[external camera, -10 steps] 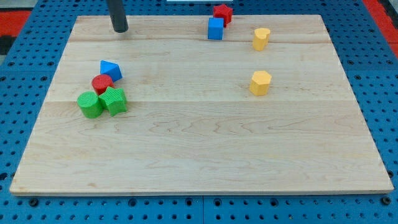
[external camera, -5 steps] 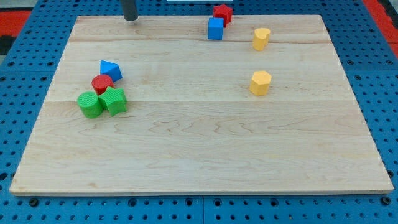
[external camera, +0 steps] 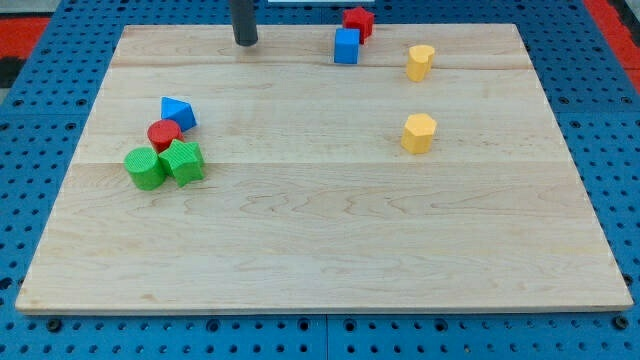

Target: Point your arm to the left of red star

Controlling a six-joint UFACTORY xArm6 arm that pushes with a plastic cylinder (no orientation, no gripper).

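While upright near the board's top edge, my tip, well left of red star, no jaws.

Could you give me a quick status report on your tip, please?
My tip at the view's top, left of red star block. Blue cube block beside star. Path clear.

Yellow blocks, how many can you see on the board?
2. One yellow block sits near the view's top, right of the blue cube. The other yellow block lies below it, toward the middle right. None seem hidden.
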